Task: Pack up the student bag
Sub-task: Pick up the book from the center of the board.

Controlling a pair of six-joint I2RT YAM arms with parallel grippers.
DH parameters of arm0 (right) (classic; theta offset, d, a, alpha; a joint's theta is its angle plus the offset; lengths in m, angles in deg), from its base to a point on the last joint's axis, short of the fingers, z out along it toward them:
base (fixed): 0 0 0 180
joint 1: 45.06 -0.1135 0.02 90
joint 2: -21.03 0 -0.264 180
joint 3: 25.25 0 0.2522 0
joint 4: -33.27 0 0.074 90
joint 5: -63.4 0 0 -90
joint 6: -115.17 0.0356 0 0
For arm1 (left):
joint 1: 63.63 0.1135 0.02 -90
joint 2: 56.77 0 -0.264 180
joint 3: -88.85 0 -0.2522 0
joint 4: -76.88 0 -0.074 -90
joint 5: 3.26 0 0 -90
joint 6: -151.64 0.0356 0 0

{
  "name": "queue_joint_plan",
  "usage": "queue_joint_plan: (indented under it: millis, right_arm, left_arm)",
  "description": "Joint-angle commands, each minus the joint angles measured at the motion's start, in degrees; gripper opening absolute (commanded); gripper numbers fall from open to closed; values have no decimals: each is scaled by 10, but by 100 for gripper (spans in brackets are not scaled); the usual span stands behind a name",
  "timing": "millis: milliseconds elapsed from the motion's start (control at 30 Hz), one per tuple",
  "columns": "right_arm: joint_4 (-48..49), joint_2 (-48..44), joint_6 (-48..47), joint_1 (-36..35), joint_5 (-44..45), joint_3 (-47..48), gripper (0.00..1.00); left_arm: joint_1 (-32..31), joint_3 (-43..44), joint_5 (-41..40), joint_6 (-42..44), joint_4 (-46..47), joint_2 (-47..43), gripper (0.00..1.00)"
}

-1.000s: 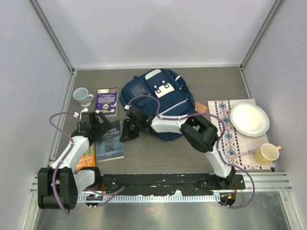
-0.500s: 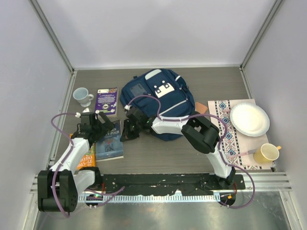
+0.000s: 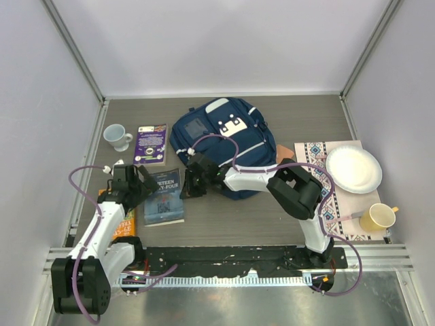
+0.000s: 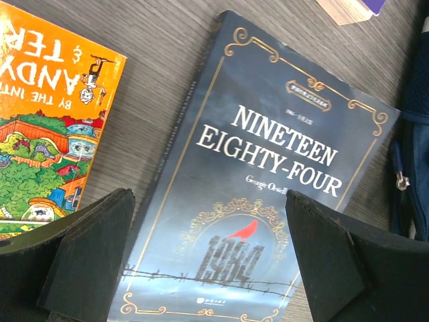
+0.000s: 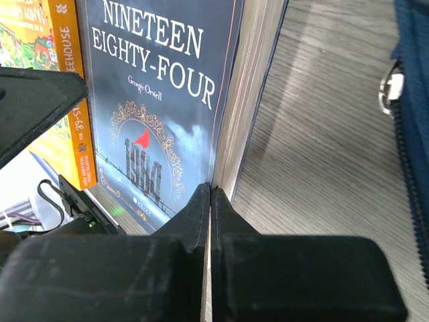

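Observation:
The student bag (image 3: 228, 132), navy with a white patch, lies at the table's back centre; its zipper edge (image 5: 410, 141) shows in the right wrist view. A dark "Nineteen Eighty-Four" book (image 3: 164, 198) lies left of it. My right gripper (image 3: 188, 185) is at the book's right edge, its jaws pressed together on the rim of the front cover (image 5: 210, 188), above the page block. My left gripper (image 4: 208, 201) hovers open over the cover (image 4: 268, 147), one finger on either side, touching nothing.
An orange book (image 3: 123, 221) lies just left of the dark book. A purple book (image 3: 151, 142) and a white mug (image 3: 117, 136) sit at back left. On the right, a patterned placemat (image 3: 318, 187) carries a paper plate (image 3: 353, 170); a yellow mug (image 3: 378, 217) stands near it.
The right gripper closed at the book's edge and shifted right toward the bag; the dark book slid right with it. The left gripper drew back slightly and stayed open.

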Motion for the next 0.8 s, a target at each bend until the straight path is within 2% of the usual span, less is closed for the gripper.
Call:
queue_joint_plan:
  millis: [0,100,167,200,267,300,400,533,767]
  right_arm:
    - [-16,-33,-19,7,24,-16,1]
    - [-16,-31,-15,11,27,-18,1]
    - [-16,-30,-15,12,23,-16,7]
    - [-16,-31,-16,13,20,-15,16]
    - [-16,-31,-13,17,16,-14,26]
    - [-14,-31,-13,17,15,-14,38]
    - [-6,-28,-4,22,1,-14,50]
    - [7,-17,8,26,-18,-14,52]
    - [71,2,36,27,-78,-24,53]
  left_arm:
    - [-1,12,-15,4,-5,18,100]
    - [-1,11,-19,3,2,38,100]
    - [-1,8,-16,5,11,44,99]
    - [-1,4,-11,9,24,50,100]
    - [-1,4,8,13,31,69,100]
    - [-1,4,16,15,42,76,100]
    - [-1,1,43,16,58,92,99]
    - [-2,-6,54,17,65,94,100]
    - [-2,-27,132,-1,116,79,98]
